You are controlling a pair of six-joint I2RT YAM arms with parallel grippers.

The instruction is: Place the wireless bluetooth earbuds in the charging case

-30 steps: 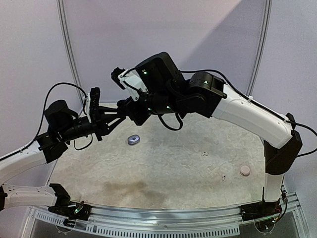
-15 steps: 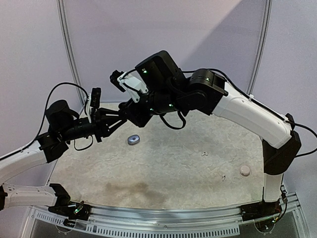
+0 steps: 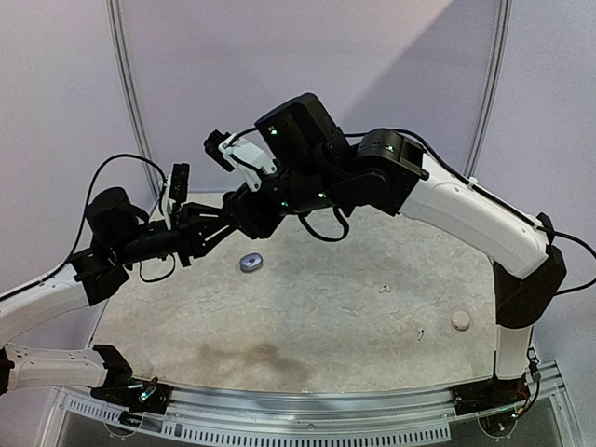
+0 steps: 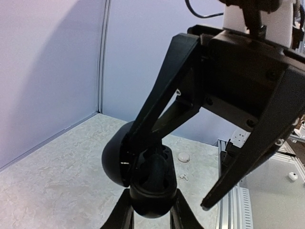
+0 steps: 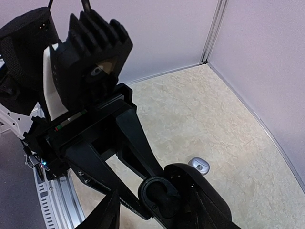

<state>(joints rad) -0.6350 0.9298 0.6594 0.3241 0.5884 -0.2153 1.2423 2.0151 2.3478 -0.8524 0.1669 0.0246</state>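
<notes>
Case (image 4: 147, 186), black, is grasped by left end effector (image 4: 152, 210) aloft near the grey case (image 3: 251, 263); right end effector (image 3: 240, 209) is spread

Smooth, glossy black charging case (image 4: 147, 186) of plastic, catching soft highlights. Silvery case (image 3: 251, 263) with a metallic sheen. Right arm's shell (image 3: 466, 209) of smooth white plastic. Counter (image 3: 326, 317) matt, pale, marbled like stone.
</notes>
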